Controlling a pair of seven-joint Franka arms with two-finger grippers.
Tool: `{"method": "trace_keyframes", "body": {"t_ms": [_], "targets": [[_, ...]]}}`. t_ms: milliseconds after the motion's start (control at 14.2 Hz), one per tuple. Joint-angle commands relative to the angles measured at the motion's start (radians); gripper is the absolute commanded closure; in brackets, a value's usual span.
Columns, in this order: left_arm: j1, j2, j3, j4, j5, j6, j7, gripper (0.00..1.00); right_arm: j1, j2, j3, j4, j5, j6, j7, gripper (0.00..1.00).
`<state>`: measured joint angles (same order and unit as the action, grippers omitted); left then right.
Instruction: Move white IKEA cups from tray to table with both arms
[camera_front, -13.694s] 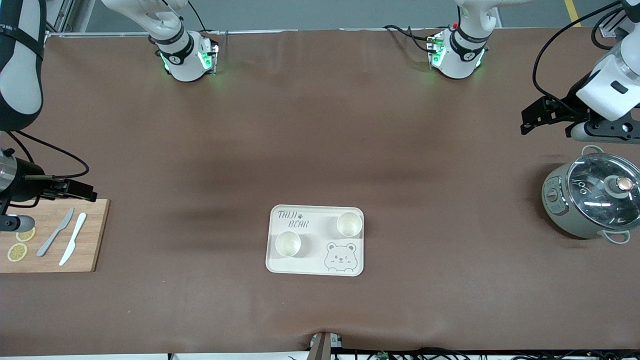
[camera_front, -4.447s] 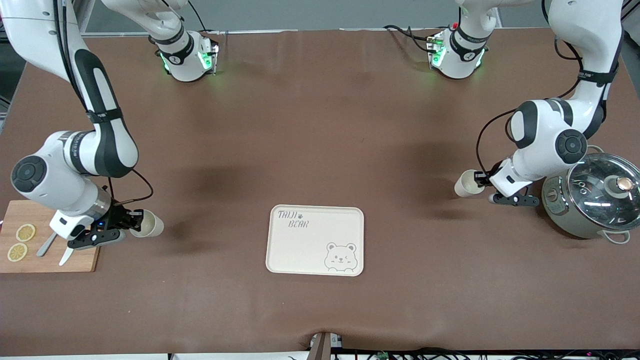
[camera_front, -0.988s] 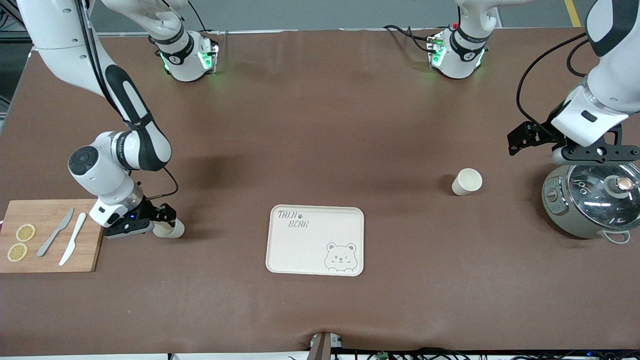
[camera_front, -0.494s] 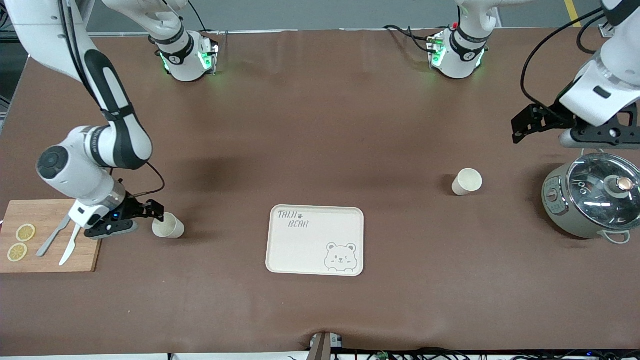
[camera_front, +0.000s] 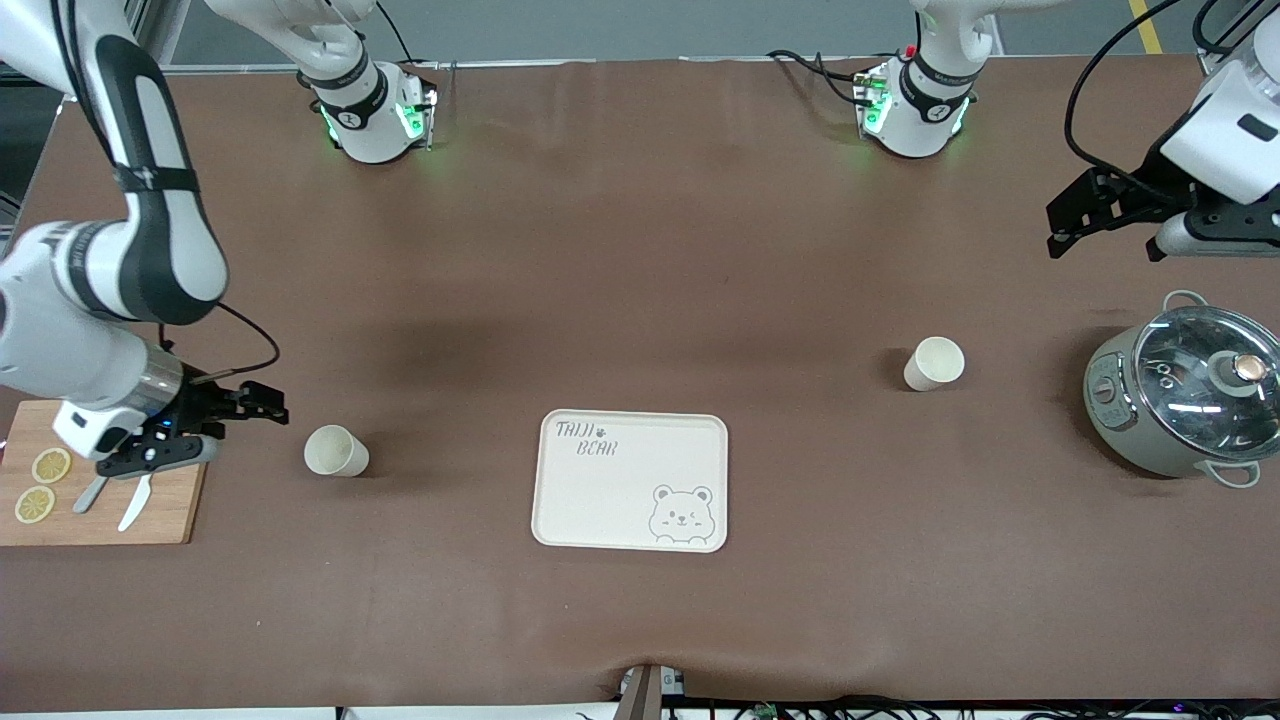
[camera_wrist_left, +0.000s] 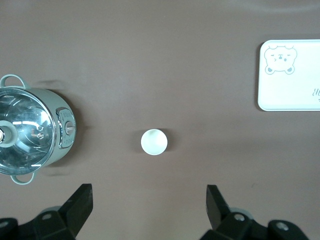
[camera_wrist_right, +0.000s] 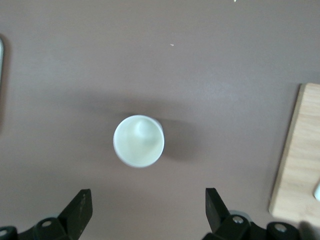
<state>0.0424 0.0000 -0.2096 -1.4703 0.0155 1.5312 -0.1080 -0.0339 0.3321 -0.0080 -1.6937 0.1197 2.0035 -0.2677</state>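
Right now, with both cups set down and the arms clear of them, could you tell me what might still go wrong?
The open right gripper is up beside the cutting board; swinging low, it could hit the knives or the nearby cup. The open left gripper hangs near the lidded pot; dropping, it might strike the glass lid. The other cup stands on slightly wrinkled sheet, so a bump may tip it.

Two white cups upright on the brown table (camera_front: 640, 250), both off the tray (camera_front: 630, 480): one cup (camera_front: 336, 450) toward the right arm's end, near the cutting board (camera_front: 100, 500); the other cup (camera_front: 935, 363) toward the left arm's end, near the pot (camera_front: 1185, 395). Right gripper (camera_front: 265, 405) open, beside the board's edge. Left gripper (camera_front: 1070, 215) open, raised over bare table.
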Motion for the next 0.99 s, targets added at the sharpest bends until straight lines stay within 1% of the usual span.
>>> {"method": "trace_keyframes", "body": {"t_ms": [0, 424, 635, 847, 918], "targets": [[0.004, 0.003, -0.01, 0.016, -0.019, -0.019, -0.012, 0.0, -0.014, 0.004, 0.013, 0.133, 0.015, -0.158, 0.051, 0.0], [0.008, 0.015, -0.005, 0.015, -0.02, -0.019, 0.001, 0.0, -0.014, 0.004, 0.011, 0.319, 0.011, -0.37, 0.093, 0.0], [0.01, 0.02, -0.004, 0.011, -0.017, -0.019, 0.001, 0.0, -0.014, 0.002, 0.01, 0.348, 0.009, -0.433, 0.114, 0.0], [0.01, 0.02, -0.004, 0.013, -0.012, -0.019, 0.001, 0.0, -0.009, -0.03, 0.014, 0.37, 0.006, -0.459, 0.172, 0.0], [0.01, 0.02, -0.004, 0.013, -0.011, -0.019, 0.002, 0.0, -0.008, -0.036, 0.016, 0.379, 0.009, -0.489, 0.191, 0.0]]}}
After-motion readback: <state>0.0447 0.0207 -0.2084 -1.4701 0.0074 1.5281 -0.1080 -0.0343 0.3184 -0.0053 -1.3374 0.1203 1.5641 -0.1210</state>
